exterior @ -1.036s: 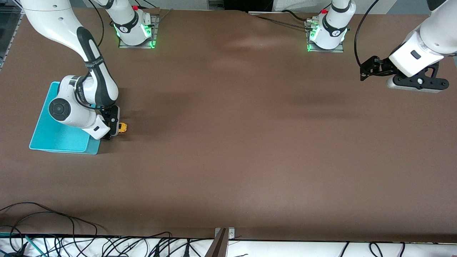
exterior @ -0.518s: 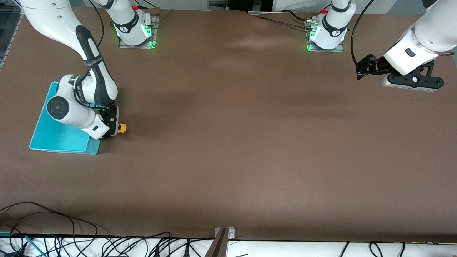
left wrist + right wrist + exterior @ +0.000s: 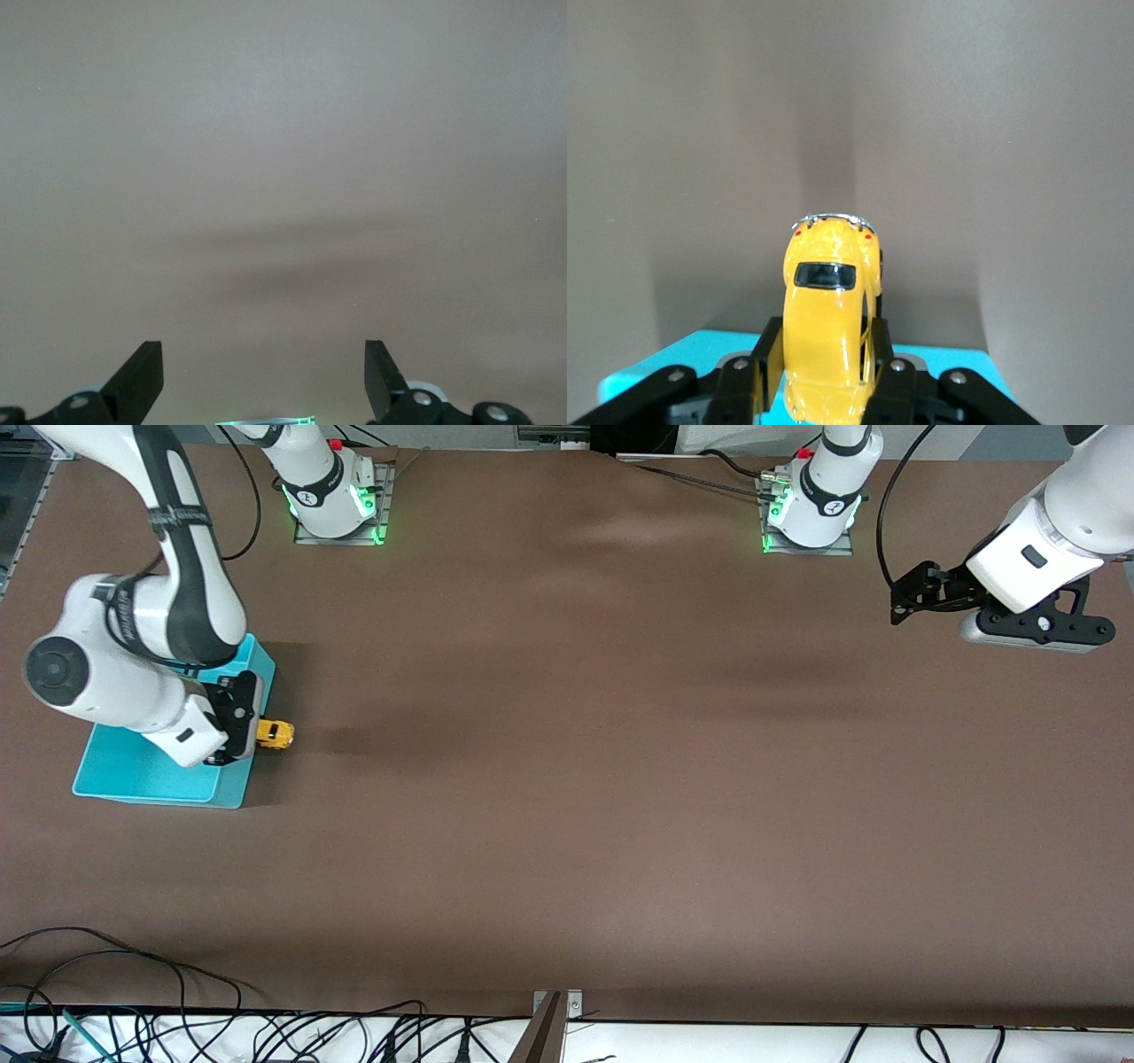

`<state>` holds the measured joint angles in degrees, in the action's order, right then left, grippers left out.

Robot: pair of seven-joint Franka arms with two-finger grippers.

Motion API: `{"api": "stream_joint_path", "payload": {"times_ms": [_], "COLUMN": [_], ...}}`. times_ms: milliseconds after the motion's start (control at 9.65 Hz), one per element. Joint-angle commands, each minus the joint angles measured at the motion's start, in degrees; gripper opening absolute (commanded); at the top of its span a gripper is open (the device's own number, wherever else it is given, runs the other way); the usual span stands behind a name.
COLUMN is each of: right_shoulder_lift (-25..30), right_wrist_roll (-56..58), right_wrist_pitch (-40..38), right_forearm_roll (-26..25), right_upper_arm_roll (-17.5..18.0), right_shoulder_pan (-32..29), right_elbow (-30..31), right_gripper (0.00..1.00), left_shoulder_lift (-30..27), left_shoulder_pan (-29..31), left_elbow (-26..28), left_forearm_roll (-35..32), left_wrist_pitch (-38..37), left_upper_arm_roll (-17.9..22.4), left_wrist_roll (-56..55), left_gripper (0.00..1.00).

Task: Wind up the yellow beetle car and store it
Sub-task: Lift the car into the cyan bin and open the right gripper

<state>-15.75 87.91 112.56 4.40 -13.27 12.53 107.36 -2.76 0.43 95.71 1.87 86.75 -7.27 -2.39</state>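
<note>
The yellow beetle car point(image 3: 275, 733) hung at the middle left of the front view, clenched between the fingers of the right gripper point(image 3: 824, 359) above the edge of the turquoise bin point(image 3: 115, 766). Picking up looked done; dropping it in the bin remained. The left gripper point(image 3: 264, 376) waited at upper right, spread wide over bare table point(image 3: 620, 779).

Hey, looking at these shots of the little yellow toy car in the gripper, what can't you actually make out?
- Front view: most of the turquoise plastic bin is covered by the right arm, so its contents cannot be seen.
- Front view: the right gripper hides part of the small yellow beetle-shaped toy car.
- Right wrist view: the car's wheels and underside are hidden by its body and fingers.
- No winding mechanism shows anywhere.
</note>
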Motion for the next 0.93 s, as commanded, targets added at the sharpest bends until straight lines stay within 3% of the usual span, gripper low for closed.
{"api": "stream_joint_path", "payload": {"times_ms": [0, 104, 311, 622, 829], "right_shoulder_lift": [1.33, 0.90, -0.24, -0.33, -0.94], "right_wrist_roll": [2.42, 6.18, 13.40, 15.01, 16.14], "right_wrist_pitch": [-4.88, -4.11, 0.87, 15.28, 19.78], "right_forearm_roll": [0.79, 0.78, 0.96, 1.13, 1.13], "right_upper_arm_roll": [-5.07, -9.02, -13.61, -14.95, -14.95], "right_shoulder_pan": [-0.14, -0.23, -1.10, -1.99, -2.07], "right_elbow": [-1.55, -1.02, 2.12, 12.05, 15.23], "right_gripper": [0.00, 0.00, 0.00, 0.00, 0.00], "left_shoulder_lift": [0.48, 0.57, 0.57, 0.57, 0.57], "left_shoulder_pan": [0.27, 0.01, 0.00, 0.09, 0.09], "left_elbow": [-1.49, -1.75, -1.76, -1.76, -1.76], "left_forearm_roll": [1.03, 1.03, 1.03, 0.95, 0.95], "left_wrist_pitch": [0.00, 0.09, 0.09, 0.09, 0.00], "left_upper_arm_roll": [-0.29, -0.38, -0.38, -0.38, -0.38], "left_wrist_roll": [0.63, 0.11, 0.11, 0.11, 0.11], "left_gripper": [1.00, 1.00, 1.00, 1.00, 1.00]}}
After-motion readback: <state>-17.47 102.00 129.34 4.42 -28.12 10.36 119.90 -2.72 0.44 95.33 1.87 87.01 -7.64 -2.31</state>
